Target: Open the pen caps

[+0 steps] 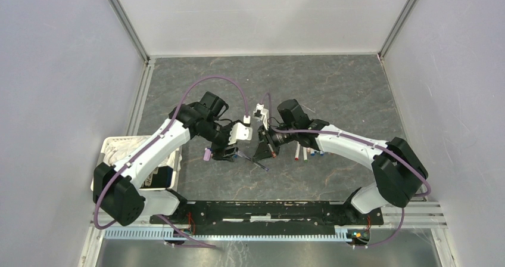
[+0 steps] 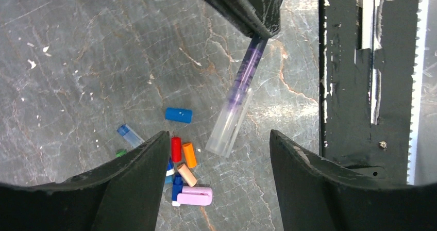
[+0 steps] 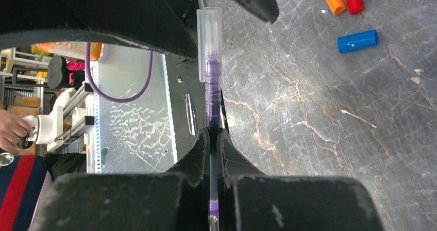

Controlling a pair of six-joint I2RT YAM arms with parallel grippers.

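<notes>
"Several pen caps (image 2: 176, 149) lie loose on the table (image 2: 77, 61). What is the task status?" asks the inspector.

"Part done, by judgement," the technician answers. "Blue, red, orange, tan and lilac caps rest in a cluster, apart from any barrel. One purple pen (image 2: 247, 71) is in work: the right gripper (image 3: 211, 138) is clamped on its barrel and presents it to the other arm, with the clear cap (image 2: 229, 122) fitted."

"And the left gripper (image 2: 216, 135)?"

"Its jaws stand wide, one on each side of the clear cap, touching nothing. The probable next step is to close on the cap and pull along the barrel."

"What is left?"

"This cap. As for the white pens (image 1: 305, 154) beside the right arm, whether those are capped is too small to tell."
</notes>
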